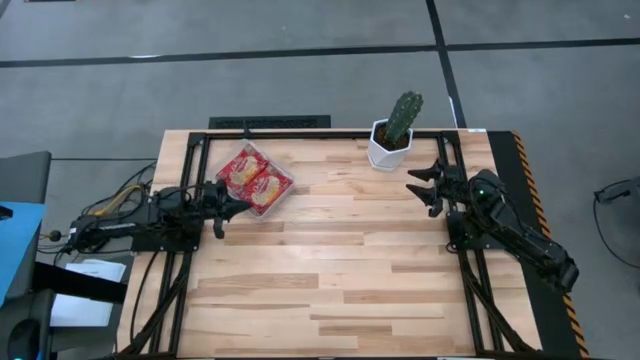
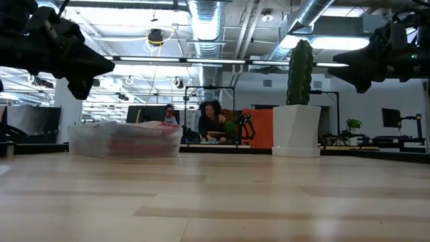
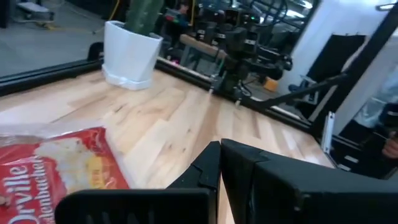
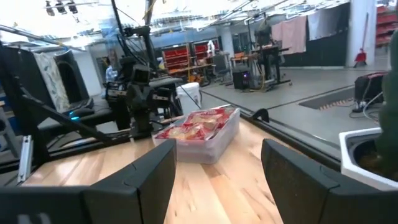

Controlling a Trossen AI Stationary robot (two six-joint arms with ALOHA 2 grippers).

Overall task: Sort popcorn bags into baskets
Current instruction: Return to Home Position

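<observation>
1. Grippers: the left gripper (image 1: 230,208) hovers just near-left of the tray (image 2: 87,144), its fingers pressed together on nothing.
2. The right gripper (image 1: 424,187) hangs at far right beside the cactus pot (image 1: 384,152), spread wide and empty.
3. Red popcorn bags (image 1: 255,180) with yellow-cream fronts lie flat in the clear tray, far left.
4. Tray and bags sit diagonal to the table edges; the bags' long axis is unclear.

Robotics lab in an open industrial hall. Overhead, bare ducts (image 2: 201,17) and pipes among strip lights. Past the far edge of the butcher-block table (image 1: 340,260), two people (image 2: 211,119) seated at workstations amid monitors. Farther off, red storage shelves (image 4: 180,55) and other metal-framed rigs (image 4: 267,53). Underfoot, grey concrete floor (image 1: 300,30) crossed by dark lines. Striped hazard tape (image 1: 527,175) along the table's right side.
</observation>
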